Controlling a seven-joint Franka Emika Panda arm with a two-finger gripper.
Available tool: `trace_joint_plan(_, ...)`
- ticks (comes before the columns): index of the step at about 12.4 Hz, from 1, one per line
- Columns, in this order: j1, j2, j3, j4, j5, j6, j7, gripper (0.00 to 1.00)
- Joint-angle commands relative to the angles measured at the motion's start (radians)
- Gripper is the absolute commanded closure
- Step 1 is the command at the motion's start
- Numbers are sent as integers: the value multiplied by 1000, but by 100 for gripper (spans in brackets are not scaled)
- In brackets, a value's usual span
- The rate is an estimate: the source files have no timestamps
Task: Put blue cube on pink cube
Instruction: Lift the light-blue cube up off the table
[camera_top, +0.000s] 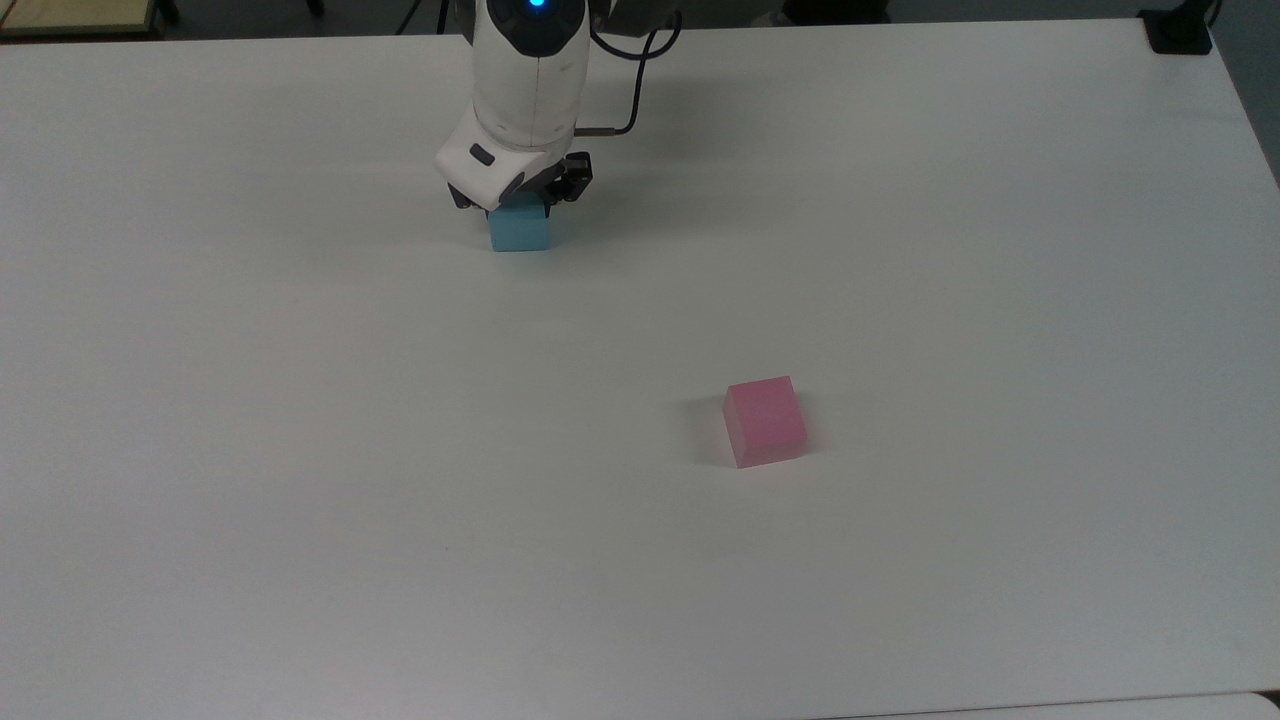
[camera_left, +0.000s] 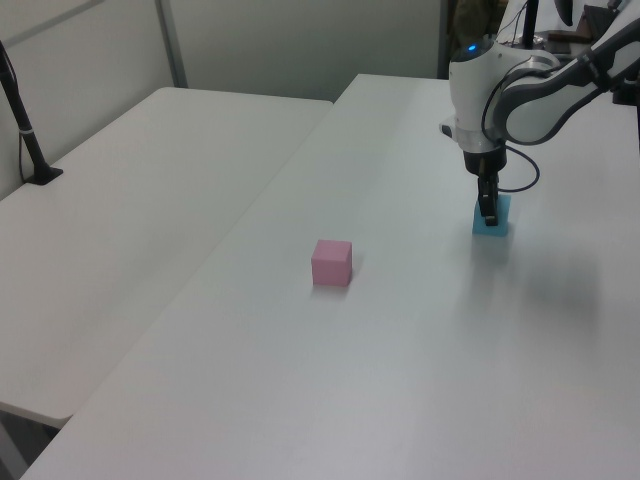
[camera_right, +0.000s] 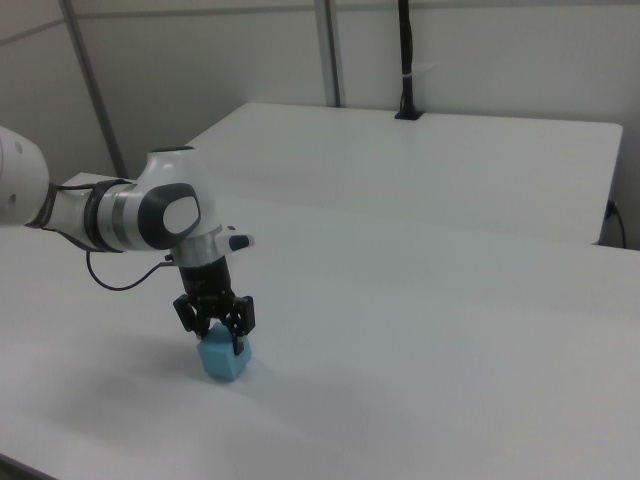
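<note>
The blue cube (camera_top: 520, 230) is straddled by the gripper (camera_top: 519, 203) — fingers narrowed against its sides, on the table (camera_top: 900, 250). The pink cube (camera_top: 765, 420) is set well apart, nearer in the top view.

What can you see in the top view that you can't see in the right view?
Only the top view shows the pink cube, sitting alone on the table. Only the right view shows a second white table and a black pole behind. Both show the gripper lowered over the blue cube, with the jaws on either side of it.
</note>
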Motion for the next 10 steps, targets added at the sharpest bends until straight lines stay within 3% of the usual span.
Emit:
trace_joint_plan(1, 5, -78, -48, 126, 29, -200, -95, 74)
trace_joint_plan(2, 4, -78, -56, 219, 86, -292, -134, 74)
trace_joint_plan(4, 5, -76, -77, 347, 111, -396, -158, 73)
trace_joint_plan(7, 18, -75, -71, 404, 109, -408, -146, 73)
trace_joint_plan(10, 83, 25, -68, 568, 129, -405, -73, 73)
